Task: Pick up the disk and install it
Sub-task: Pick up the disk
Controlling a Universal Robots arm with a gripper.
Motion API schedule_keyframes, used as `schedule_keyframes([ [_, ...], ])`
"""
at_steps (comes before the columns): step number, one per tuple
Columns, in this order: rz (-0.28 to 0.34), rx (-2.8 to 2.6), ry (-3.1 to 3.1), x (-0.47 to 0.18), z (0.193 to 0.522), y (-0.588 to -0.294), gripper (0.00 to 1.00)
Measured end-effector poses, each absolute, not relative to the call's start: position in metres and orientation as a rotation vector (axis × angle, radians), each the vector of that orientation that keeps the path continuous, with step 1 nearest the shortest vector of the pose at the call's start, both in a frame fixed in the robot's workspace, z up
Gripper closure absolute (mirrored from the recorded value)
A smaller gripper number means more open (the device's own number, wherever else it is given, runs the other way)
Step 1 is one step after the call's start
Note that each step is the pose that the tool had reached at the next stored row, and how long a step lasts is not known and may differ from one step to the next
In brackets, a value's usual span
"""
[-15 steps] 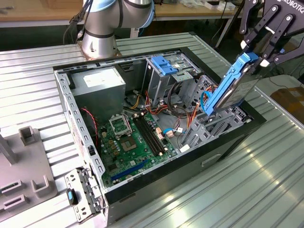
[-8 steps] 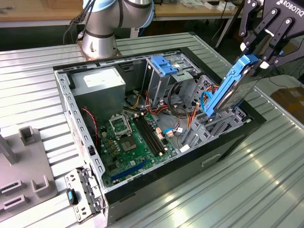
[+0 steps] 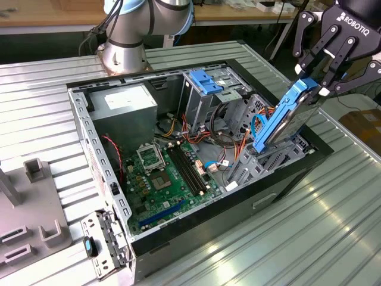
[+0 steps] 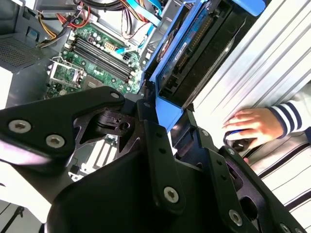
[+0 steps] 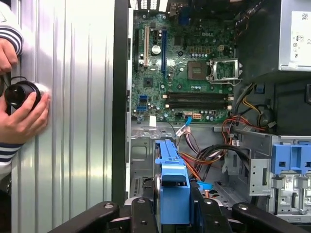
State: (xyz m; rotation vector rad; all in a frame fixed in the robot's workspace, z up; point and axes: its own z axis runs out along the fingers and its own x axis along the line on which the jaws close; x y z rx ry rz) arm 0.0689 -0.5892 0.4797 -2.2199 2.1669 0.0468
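The disk (image 3: 284,121), a dark drive framed by bright blue rails, hangs tilted on its edge above the open computer case (image 3: 280,193), at the exterior view's right. Its lower end dips toward the drive bay by the case wall. My gripper (image 3: 314,83) is shut on the disk's upper end, one black finger on each side. In the second wrist view the disk (image 4: 192,53) stretches away from the fingers (image 4: 150,126). In the first wrist view the disk's blue end tab (image 5: 172,189) sits between the gripper's black links, over the case's cables.
Inside the case lie a green motherboard (image 3: 169,176), a grey power supply (image 3: 122,104), cable bundles and a light-blue flap (image 3: 205,80) on the drive cage. A person's hands hold a black knob (image 5: 20,94) on the ribbed table beside the case. A grey fixture (image 3: 30,205) stands at the exterior view's left.
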Motion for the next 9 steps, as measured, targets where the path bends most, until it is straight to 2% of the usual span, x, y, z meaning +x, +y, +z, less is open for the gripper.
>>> schedule_keyframes([
  [9,0.047,-2.218,2.169,0.0699,0.4698,-0.5845,0.64],
])
